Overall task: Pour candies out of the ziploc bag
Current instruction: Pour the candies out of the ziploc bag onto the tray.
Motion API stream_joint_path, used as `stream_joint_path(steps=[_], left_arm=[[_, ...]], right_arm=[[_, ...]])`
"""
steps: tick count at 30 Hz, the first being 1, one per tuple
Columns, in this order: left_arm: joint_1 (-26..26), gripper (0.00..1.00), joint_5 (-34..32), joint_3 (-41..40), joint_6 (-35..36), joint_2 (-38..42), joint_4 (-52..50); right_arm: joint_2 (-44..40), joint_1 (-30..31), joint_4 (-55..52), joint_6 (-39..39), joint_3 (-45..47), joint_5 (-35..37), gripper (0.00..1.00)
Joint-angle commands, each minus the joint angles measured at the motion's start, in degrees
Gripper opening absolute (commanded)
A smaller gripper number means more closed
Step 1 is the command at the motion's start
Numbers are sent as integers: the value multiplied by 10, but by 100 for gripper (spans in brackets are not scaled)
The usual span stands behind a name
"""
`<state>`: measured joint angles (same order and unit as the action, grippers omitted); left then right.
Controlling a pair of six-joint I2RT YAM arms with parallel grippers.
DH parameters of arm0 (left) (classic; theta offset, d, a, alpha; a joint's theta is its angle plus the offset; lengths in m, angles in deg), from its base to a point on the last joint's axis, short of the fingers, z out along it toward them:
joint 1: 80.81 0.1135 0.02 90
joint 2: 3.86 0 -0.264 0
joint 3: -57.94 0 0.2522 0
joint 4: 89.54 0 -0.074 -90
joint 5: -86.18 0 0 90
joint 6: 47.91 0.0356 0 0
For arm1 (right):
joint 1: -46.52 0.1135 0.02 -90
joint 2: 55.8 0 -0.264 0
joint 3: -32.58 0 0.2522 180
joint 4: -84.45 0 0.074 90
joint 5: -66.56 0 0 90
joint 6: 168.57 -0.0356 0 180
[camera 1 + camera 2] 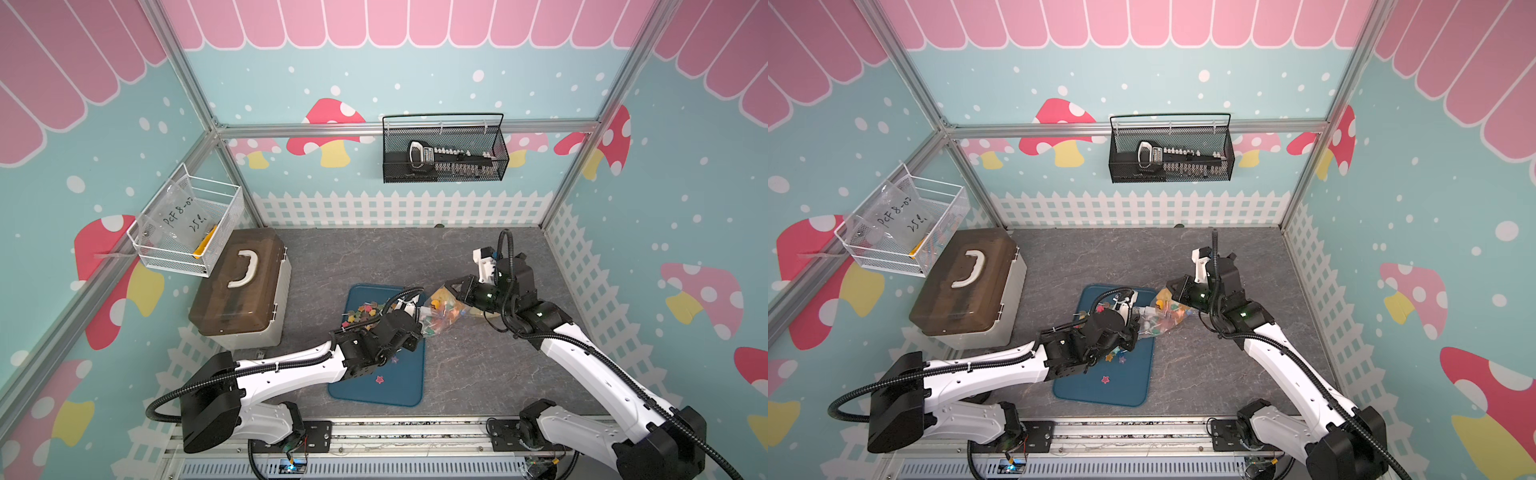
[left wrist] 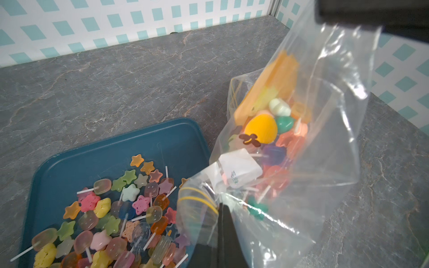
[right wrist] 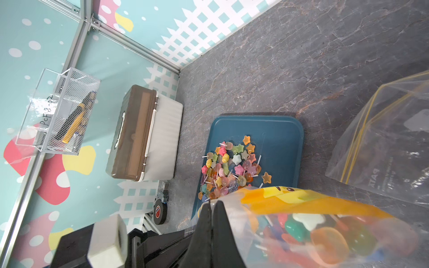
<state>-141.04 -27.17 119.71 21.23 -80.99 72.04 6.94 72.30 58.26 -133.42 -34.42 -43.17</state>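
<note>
The ziploc bag (image 1: 440,316) is held off the table at the right edge of the blue tray (image 1: 395,390), stretched between the two arms.

At the far left, one storage box (image 1: 241,286) with a brown lid is seen, untouched. Next comes the single tray. A heap of candies (image 2: 120,213) has been tipped onto its far half. The heap is too dense for an exact count and is judged at several dozen. Three loose stars (image 1: 1105,379) are seen apart from it, nearer the front of the tray.

The left gripper (image 2: 222,208) is closed on the film beside the yellow zip lines, at the bag's lower end over the tray. To its right, a smaller share of candies (image 2: 274,143) is seen inside the bag, perhaps a dozen or more. They are packed with one white sachet (image 2: 239,167) and one orange card (image 2: 269,88). The right gripper (image 3: 212,204) is pinched shut on the bag's other end, which is raised higher.

The pour is judged well past half done. What is left in the bag has yet to be shaken toward the mouth and onto the tray.
</note>
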Motion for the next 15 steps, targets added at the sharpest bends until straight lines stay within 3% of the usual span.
stream_joint_path(steps=[1,15], left_arm=[[5,0,-12,-13,-20,11,16],[9,0,-14,-31,-33,26,18]], right_arm=[[-1,8,42,4,-30,5,0],[14,29,42,5,-50,9,0]])
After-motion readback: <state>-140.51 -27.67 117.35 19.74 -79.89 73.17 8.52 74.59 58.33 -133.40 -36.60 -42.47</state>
